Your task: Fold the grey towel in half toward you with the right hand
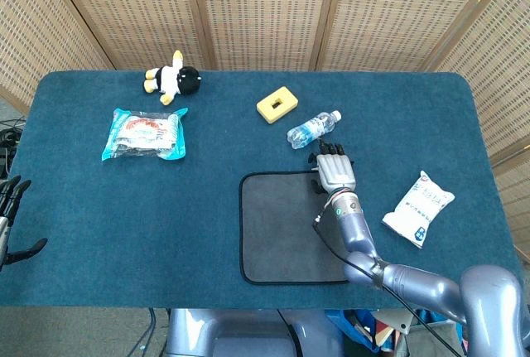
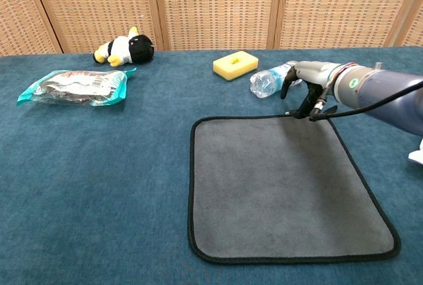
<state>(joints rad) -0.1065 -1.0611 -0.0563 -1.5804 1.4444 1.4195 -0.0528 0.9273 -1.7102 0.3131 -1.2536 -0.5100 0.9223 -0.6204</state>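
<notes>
The blue tabletop point(image 1: 99, 208) carries the grey towel point(image 2: 277, 186), flat near the front edge. The right hand point(image 2: 305, 90) curls down onto its far right corner (whether pinched, I cannot tell), placed for folding forward.

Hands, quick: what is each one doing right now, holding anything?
Left hand: open, fingers apart, holds nothing, at the table's left edge.
Right hand: fingers curled down at the grey towel's far right corner; a grip cannot be told.
</notes>
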